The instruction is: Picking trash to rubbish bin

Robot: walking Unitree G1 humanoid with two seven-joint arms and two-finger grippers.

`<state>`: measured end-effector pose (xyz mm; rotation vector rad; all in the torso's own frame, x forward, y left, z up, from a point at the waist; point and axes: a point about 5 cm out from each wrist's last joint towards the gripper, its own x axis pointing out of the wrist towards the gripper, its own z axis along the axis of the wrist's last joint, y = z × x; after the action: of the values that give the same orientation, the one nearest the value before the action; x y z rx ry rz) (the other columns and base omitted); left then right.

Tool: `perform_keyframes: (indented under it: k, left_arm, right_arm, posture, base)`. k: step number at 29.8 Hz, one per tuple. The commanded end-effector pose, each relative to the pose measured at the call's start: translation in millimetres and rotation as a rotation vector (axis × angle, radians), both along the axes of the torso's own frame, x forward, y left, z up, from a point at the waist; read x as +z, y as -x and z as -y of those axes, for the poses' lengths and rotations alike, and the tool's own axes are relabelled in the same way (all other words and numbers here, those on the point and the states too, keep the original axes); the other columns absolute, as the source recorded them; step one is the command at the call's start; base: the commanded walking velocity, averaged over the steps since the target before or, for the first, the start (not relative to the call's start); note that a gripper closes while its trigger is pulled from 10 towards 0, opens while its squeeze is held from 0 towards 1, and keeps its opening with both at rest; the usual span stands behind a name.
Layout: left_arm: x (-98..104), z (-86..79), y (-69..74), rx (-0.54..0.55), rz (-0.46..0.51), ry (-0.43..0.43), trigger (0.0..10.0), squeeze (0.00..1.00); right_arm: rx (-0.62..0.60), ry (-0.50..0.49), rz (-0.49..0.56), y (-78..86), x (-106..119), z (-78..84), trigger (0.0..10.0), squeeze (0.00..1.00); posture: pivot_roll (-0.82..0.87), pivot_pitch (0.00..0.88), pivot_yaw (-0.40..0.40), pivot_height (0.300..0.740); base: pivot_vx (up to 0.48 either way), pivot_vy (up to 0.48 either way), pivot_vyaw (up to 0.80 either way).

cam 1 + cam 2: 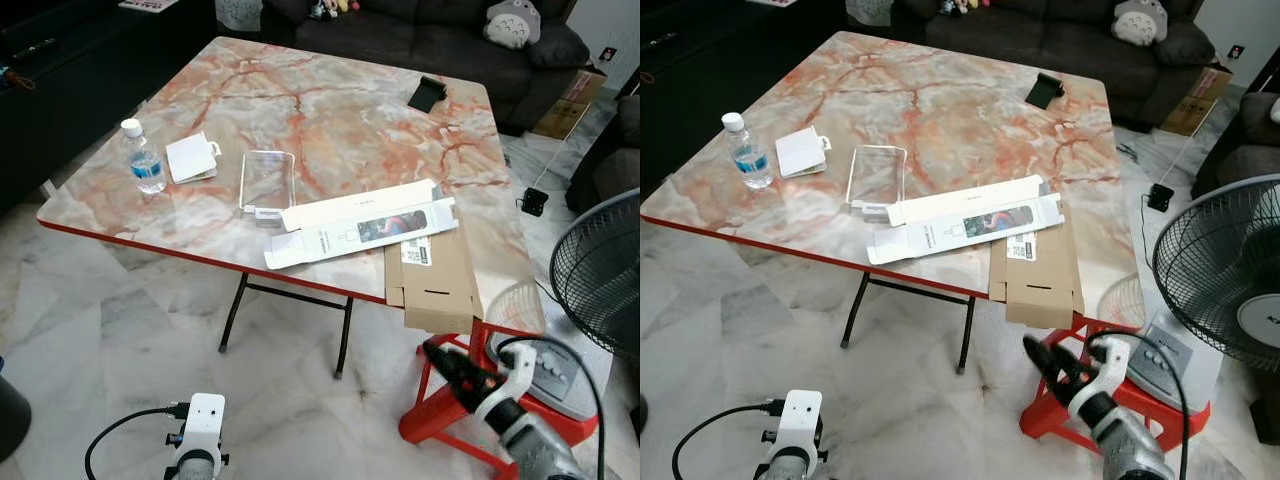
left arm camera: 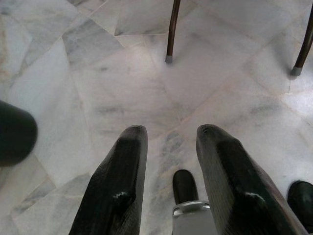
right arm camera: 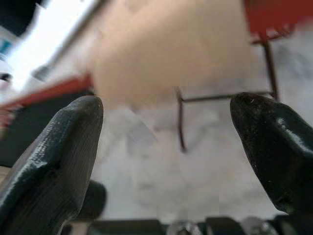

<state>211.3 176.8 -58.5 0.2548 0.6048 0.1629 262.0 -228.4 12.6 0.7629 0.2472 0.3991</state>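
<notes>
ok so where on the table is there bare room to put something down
The far half, between the black phone stand and the water bottle, is bare. The near edge is crowded: white box, cardboard, clear tray, white pouch.

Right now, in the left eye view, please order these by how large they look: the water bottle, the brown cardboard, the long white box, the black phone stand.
1. White box and cardboard: look alike, unranked.
2. Water bottle.
3. Phone stand, though it is farthest away.

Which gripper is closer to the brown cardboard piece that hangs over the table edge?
Right. The right gripper is just below the brown cardboard piece, fingers open. The left gripper is low over the floor, farther away.
</notes>
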Motion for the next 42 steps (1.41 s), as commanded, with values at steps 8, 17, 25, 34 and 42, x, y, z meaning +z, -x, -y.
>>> perform_keyframes:
  k: [8, 17, 25, 34, 42]
  left_arm:
    - [-6, 1.5, 7.2, 0.013, -0.048, 0.018, 10.0, 0.0]
    - [-7, 2.7, 8.8, 0.008, -0.059, 0.022, 10.0, 0.0]
    - [-9, 4.6, 10.5, 0.009, -0.066, 0.028, 10.0, 0.0]
    - [-10, 5.6, 11.8, 0.01, -0.073, 0.032, 10.0, 0.0]
    - [-9, 7.3, 10.8, 0.006, -0.073, 0.033, 10.0, 0.0]
  right_arm:
    - [0.047, -0.062, 0.027, 0.3, 4, -4.2, 10.0, 1.0]
    - [0.046, -0.087, 0.005, -1.0, 5, -3.1, 10.0, 0.0]
    - [0.07, -0.139, 0.043, -5.6, 13, -6.4, 10.0, 0.0]
    - [0.068, -0.134, 0.05, -6.3, 17, -0.5, 10.0, 0.0]
    - [0.047, -0.11, 0.01, -7.5, 10, -5.5, 10.0, 0.0]
  posture:
    - [0.04, 0.139, -0.137, 0.728]
    - [0.03, 0.145, -0.138, 0.728]
    - [0.03, 0.146, -0.141, 0.728]
    - [0.03, 0.144, -0.145, 0.728]
    - [0.03, 0.136, -0.145, 0.728]
  base:
    - [0.0, 0.0, 0.0]
    - [0.0, 0.0, 0.0]
    - [0.0, 0.0, 0.0]
    - [0.0, 0.0, 0.0]
    - [0.0, 0.0, 0.0]
